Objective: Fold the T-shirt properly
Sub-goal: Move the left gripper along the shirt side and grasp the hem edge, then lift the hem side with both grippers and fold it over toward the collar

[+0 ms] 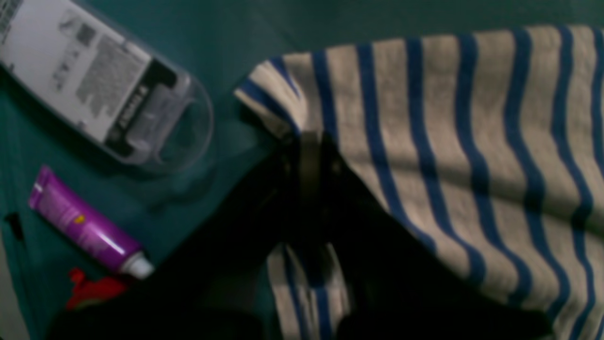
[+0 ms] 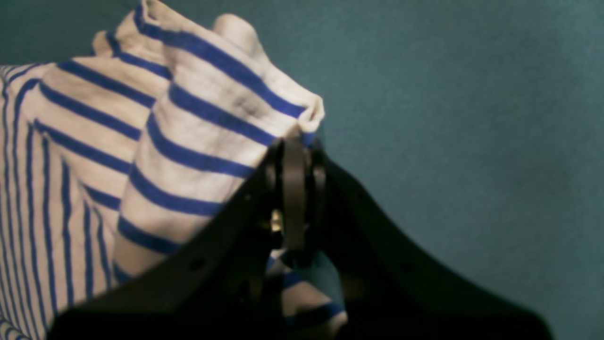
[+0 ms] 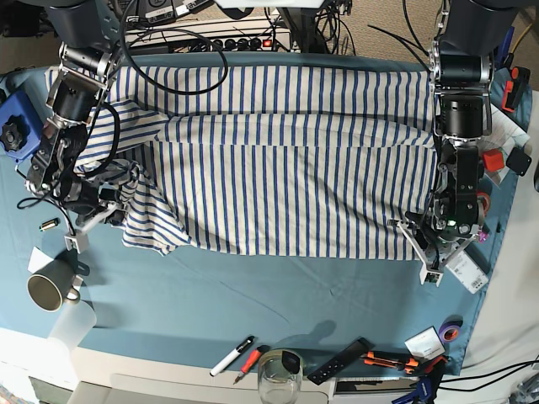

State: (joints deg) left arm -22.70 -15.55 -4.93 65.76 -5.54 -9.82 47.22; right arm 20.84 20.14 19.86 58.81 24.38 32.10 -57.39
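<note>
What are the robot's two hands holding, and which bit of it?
Both are shut on the T-shirt. The left gripper pinches a corner of its edge; the right gripper pinches a bunched fold at its edge.

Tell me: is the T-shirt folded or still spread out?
Mostly spread: the T-shirt lies wide across the teal cloth, only its top edge and one sleeve doubled over.

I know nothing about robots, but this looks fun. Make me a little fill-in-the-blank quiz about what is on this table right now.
1. The T-shirt is white with ____ stripes.
2. The cloth covering the table is ____.
3. The right gripper is shut on the ____.
4. Beside the left gripper lies a ____ tube.

Missing words: blue; teal; T-shirt; purple
</note>
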